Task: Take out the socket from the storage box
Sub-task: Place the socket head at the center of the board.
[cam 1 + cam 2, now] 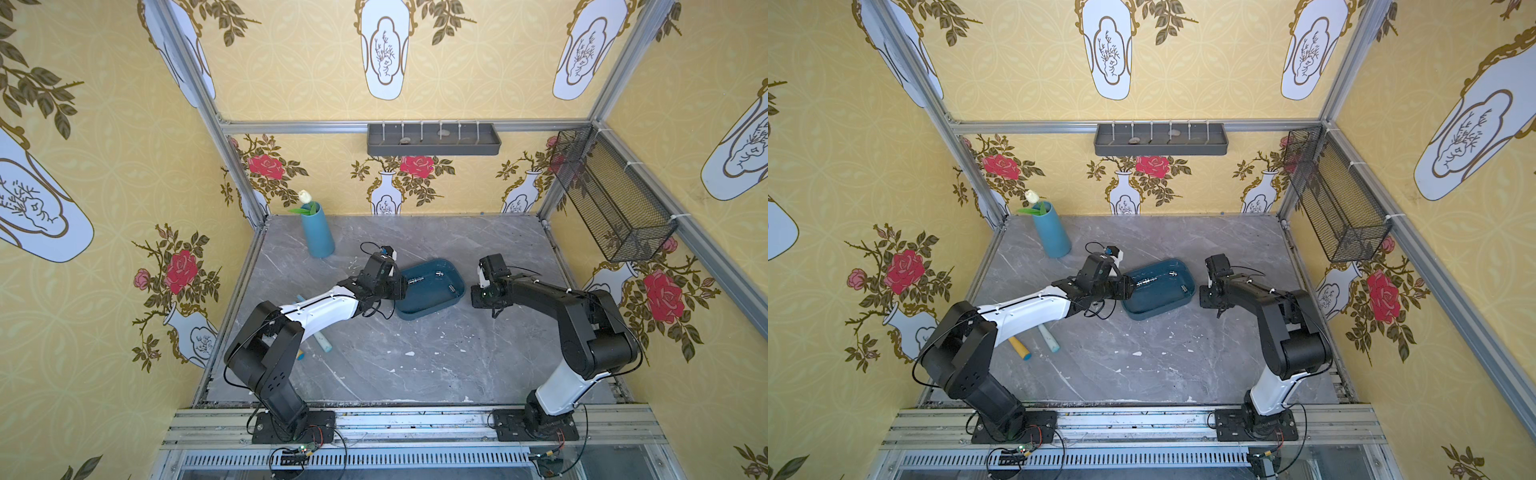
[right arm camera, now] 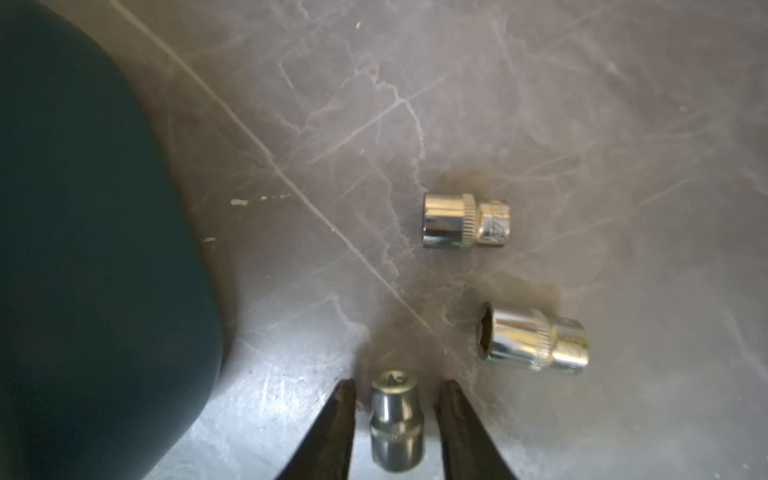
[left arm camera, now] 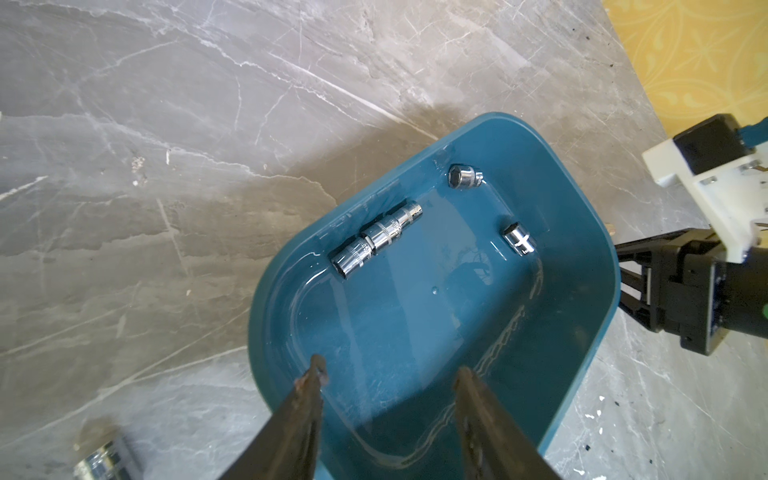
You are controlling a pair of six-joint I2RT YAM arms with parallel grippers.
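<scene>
Storage box: the dark teal storage box [image 1: 430, 291] sits mid-frame on the desk [image 1: 415, 357] in both top views, between the two arms.
Sockets inside: the left wrist view shows four chrome sockets in the box: two end to end [image 3: 376, 239] along one wall, one [image 3: 464, 176] near a corner, one [image 3: 518, 243] by the far wall.
Sockets outside: the right wrist view shows three lying on the desk beside the box wall [image 2: 83, 249]: one [image 2: 465, 220] in the middle of the frame, one [image 2: 536, 340] lower right, one [image 2: 395, 419] at the bottom edge.
Left gripper: the left gripper [image 3: 388, 376] hangs over the box's near end, fingers [image 3: 313, 374] spread apart with nothing between them.
Right gripper: the right gripper [image 2: 397, 388] is low over the desk, fingers [image 2: 345, 392] released to either side of the bottom socket, a thin gap on each side.
Around: a blue vase [image 1: 318, 230] with a white flower stands upper left on the desk; a pale rod [image 1: 1048, 338] and a yellow one [image 1: 1019, 348] lie under the left arm.
Room: grey marbled desk with white flecks; yellow floral wallpaper; a long grey tray [image 1: 433, 139] on the back wall; a black mesh basket [image 1: 606, 191] at right.
View gap: in the top views the right arm's wrist hides the three outside sockets; the left wrist view alone shows another socket [image 3: 106, 459], blurred, at its lower left corner.
</scene>
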